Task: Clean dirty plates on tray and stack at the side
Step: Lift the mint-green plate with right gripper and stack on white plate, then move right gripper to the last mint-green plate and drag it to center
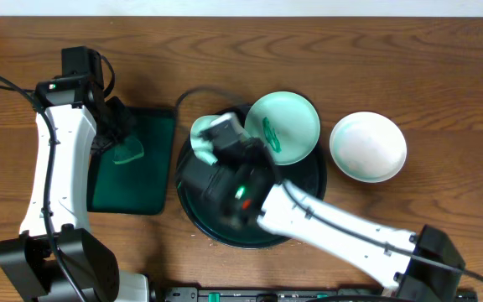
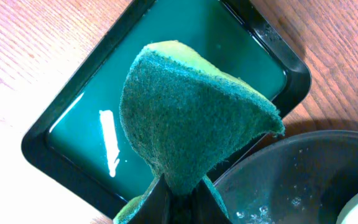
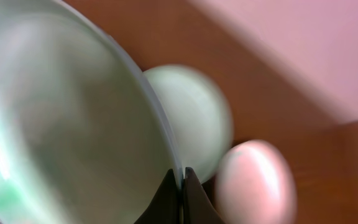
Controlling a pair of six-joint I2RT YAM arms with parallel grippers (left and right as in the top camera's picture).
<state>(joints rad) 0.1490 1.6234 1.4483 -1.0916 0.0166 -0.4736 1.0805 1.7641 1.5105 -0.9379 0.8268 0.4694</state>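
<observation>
My right gripper [image 1: 214, 143] is shut on the rim of a pale mint plate [image 1: 199, 136] and holds it tilted over the left part of the round black tray [image 1: 307, 180]. In the right wrist view the jaws [image 3: 182, 182] pinch this plate's edge [image 3: 61, 124]. A second plate [image 1: 285, 126] with a green smear rests at the tray's far right rim. A third plate [image 1: 367, 147], white, lies on the table right of the tray. My left gripper [image 1: 122, 143] is shut on a green sponge [image 2: 191, 118] above the rectangular tray.
A dark green rectangular tray [image 1: 141, 180] lies left of the round tray; it shows in the left wrist view [image 2: 229, 56], with the black tray's rim [image 2: 291, 180] beside it. Cables run along the table's front edge.
</observation>
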